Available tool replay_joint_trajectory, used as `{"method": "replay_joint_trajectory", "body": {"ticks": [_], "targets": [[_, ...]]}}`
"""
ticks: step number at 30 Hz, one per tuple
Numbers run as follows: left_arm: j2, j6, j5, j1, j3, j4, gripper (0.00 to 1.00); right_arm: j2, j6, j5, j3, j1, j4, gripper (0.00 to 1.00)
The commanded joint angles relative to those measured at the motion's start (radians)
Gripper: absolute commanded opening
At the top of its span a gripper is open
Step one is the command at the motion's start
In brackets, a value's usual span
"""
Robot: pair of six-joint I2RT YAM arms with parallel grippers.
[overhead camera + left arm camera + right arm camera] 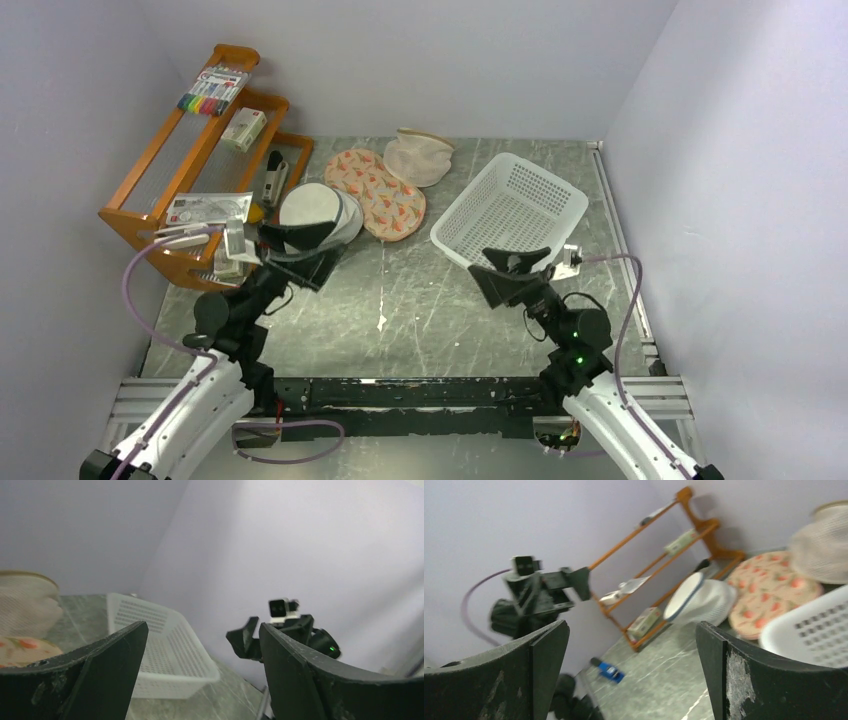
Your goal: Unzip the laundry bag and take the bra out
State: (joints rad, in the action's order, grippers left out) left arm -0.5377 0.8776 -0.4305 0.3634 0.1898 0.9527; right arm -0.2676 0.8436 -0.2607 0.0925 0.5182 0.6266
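Left pincer [308, 252] hangs open and empty high above the table, short of the laundry bag [318, 210], tipped up near the worktop's [420, 300] left edge: likely light, floppy mesh, best pinched at its dark zip rim. Right pincer [512, 270] gapes empty too.

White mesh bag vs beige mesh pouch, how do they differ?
Colour: the white mesh bag has a dark rim; the beige mesh pouch has a tan one. Place: the white mesh bag sits by the wooden rack, the beige mesh pouch at the back wall. Both are round, domed mesh.
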Motion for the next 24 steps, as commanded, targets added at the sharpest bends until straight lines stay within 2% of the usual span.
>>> {"method": "replay_joint_trajectory", "body": {"ticks": [1, 8, 16, 20, 24], "targets": [[-0.085, -0.126, 0.107, -0.029, 0.180, -0.209, 0.94, -0.117, -0.078, 0.146, 0.130, -0.067, -0.118, 1.00], [-0.239, -0.289, 0.214, -0.063, 0.471, -0.481, 0.94, -0.360, -0.192, 0.220, 0.371, -0.178, -0.299, 1.00], [-0.374, -0.485, 0.308, -0.063, 0.753, -0.784, 0.94, -0.571, -0.312, 0.126, 0.538, -0.262, -0.365, 1.00], [-0.395, -0.570, 0.335, -0.064, 0.817, -0.883, 0.94, -0.682, -0.327, 0.042, 0.586, -0.276, -0.354, 1.00], [-0.392, -0.628, 0.371, -0.061, 0.844, -0.945, 0.94, -0.803, -0.329, 0.011, 0.636, -0.237, -0.342, 1.00]]}}
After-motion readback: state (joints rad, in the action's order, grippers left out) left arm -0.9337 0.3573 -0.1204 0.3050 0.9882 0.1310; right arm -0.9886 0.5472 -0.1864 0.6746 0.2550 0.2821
